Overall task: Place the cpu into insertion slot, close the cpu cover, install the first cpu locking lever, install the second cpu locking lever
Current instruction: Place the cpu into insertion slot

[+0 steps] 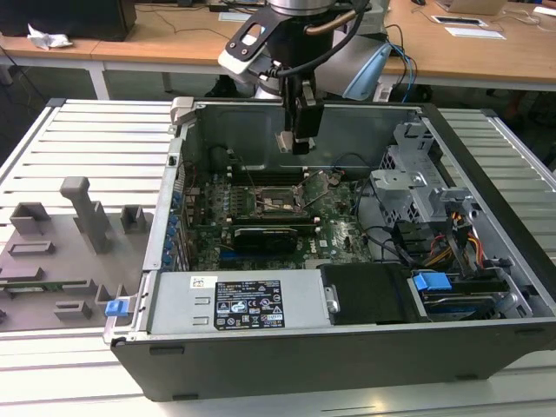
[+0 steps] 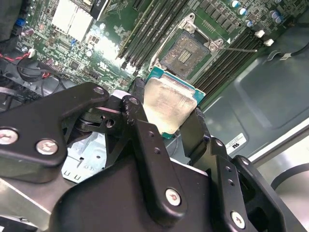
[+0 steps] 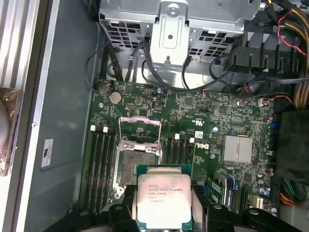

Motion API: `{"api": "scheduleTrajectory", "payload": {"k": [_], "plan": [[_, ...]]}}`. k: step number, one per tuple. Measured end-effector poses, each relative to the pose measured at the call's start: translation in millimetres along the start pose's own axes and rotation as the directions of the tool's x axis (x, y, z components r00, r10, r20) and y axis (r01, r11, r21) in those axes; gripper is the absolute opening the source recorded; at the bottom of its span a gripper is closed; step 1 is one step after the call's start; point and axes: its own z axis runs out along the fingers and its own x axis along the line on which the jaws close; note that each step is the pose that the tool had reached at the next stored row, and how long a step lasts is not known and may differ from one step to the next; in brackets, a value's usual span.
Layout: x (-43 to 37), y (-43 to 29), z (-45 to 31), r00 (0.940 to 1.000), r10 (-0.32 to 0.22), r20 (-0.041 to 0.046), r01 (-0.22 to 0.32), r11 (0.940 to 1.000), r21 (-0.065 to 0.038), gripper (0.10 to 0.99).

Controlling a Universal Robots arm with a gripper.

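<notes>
My gripper (image 1: pixel 298 137) hangs inside the open computer case, above the motherboard, shut on the cpu (image 1: pixel 284 141). In both wrist views the cpu (image 2: pixel 169 104) (image 3: pixel 164 197) is a silver-topped square chip on a green carrier, pinched at two opposite edges by the black fingers (image 2: pixel 139 99). The insertion slot (image 3: pixel 136 166) (image 2: pixel 186 47) (image 1: pixel 280 199) lies below it on the board, dark and uncovered. The cpu cover (image 3: pixel 140 127), a thin silver frame, stands swung up at the slot's far side. A thin lever rod (image 2: pixel 239 49) sticks out beside the slot.
Long black memory slots (image 3: pixel 100 164) flank the socket on both sides. A silver heatsink (image 3: pixel 237 148), a metal drive cage (image 3: pixel 169 24) with cables and the power supply (image 1: pixel 248 304) crowd the case. A grey fixture tray (image 1: pixel 61 252) lies at the exterior view's left.
</notes>
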Motion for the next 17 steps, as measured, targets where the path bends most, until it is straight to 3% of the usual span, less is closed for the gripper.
{"api": "scheduleTrajectory", "payload": {"k": [10,17], "plan": [[0.0,-0.2,2.4,0.9992,0.039,0.0032,-0.039,0.9992,0.001,0.537],[-0.1,-0.5,5.1,0.9978,0.066,0.0051,-0.066,0.9978,0.011,0.537]]}}
